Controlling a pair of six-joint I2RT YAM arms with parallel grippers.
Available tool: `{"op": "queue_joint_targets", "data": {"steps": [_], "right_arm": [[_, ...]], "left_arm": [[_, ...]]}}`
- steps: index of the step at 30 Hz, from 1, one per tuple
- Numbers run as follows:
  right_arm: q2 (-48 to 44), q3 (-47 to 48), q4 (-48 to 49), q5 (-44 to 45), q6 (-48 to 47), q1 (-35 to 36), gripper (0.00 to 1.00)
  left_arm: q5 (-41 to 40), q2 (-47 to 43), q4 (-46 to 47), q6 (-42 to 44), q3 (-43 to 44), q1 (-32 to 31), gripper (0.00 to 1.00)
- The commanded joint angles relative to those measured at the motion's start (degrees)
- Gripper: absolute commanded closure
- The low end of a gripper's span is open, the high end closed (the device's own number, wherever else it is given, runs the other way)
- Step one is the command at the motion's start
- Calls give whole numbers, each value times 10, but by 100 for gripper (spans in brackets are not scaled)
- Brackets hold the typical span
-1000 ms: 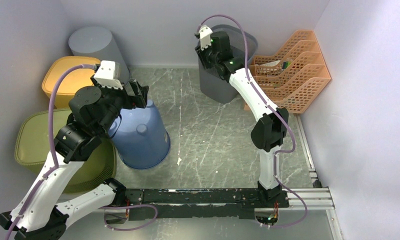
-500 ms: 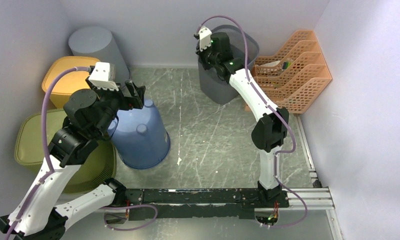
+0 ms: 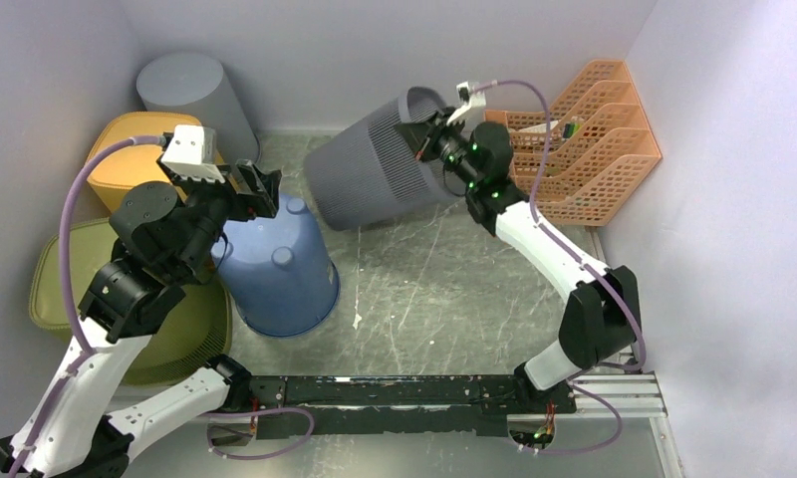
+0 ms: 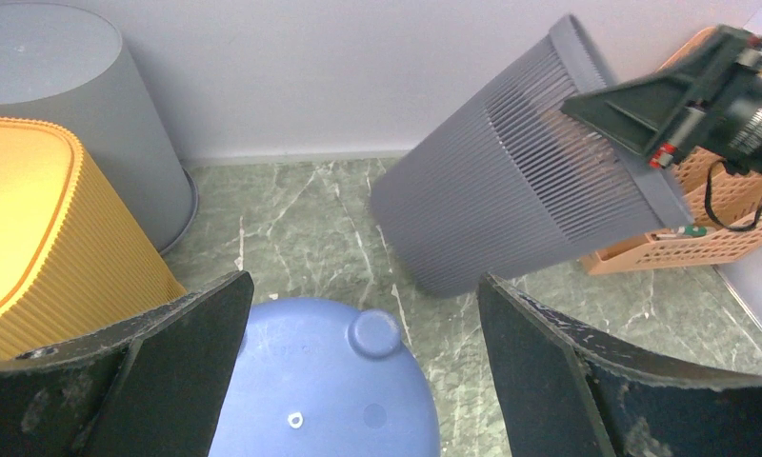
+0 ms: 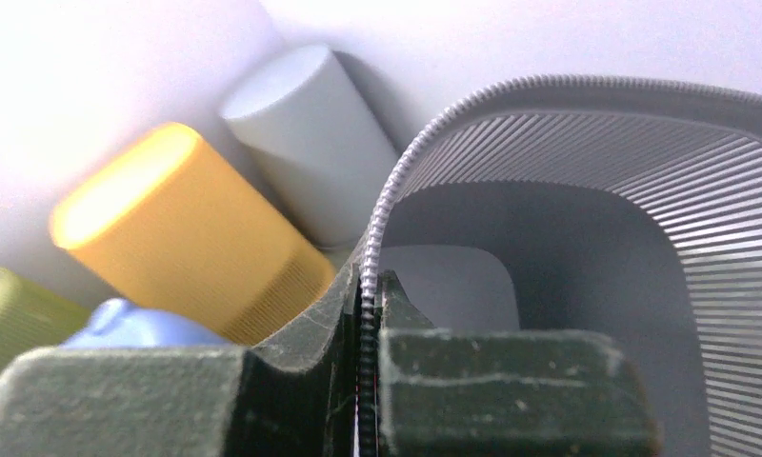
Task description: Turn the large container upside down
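Note:
The large grey ribbed container (image 3: 375, 169) is tipped on its side above the floor, base to the left and open mouth to the right. My right gripper (image 3: 421, 136) is shut on its rim; in the right wrist view the jaws (image 5: 368, 286) pinch the ribbed rim (image 5: 472, 105) between them. It also shows in the left wrist view (image 4: 520, 200). My left gripper (image 3: 260, 189) is open and empty, hovering just above an upturned blue bin (image 3: 280, 269), whose base shows between the fingers (image 4: 320, 390).
An upturned smooth grey bin (image 3: 185, 90) stands at the back left, a yellow-orange bin (image 3: 135, 149) in front of it, and an olive green bin (image 3: 76, 279) at the left. An orange file rack (image 3: 584, 139) stands at the back right. Walls close three sides.
My right gripper has swung the grey ribbed container from upright to lying on its side, its base moving left. My left gripper has drifted slightly left and up.

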Motion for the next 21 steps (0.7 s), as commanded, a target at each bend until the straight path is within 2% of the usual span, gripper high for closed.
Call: {"op": "queue_joint_targets", "data": {"steps": [1, 6, 8, 14, 17, 21], "right_arm": [[-27, -121, 292, 73, 163, 39, 100], [-66, -230, 350, 270, 88, 127, 100], [-79, -264, 354, 317, 83, 144, 100], [-125, -409, 402, 387, 144, 141, 100], [-143, -477, 434, 403, 176, 135, 100], [-150, -573, 494, 400, 265, 109, 100]], "left_arm": [[-6, -8, -9, 2, 16, 2, 0], [-1, -9, -21, 3, 25, 2, 0], [-1, -12, -23, 5, 25, 2, 0], [2, -17, -23, 3, 14, 2, 0], [6, -14, -21, 1, 7, 2, 0], [8, -6, -19, 2, 6, 2, 0]]}}
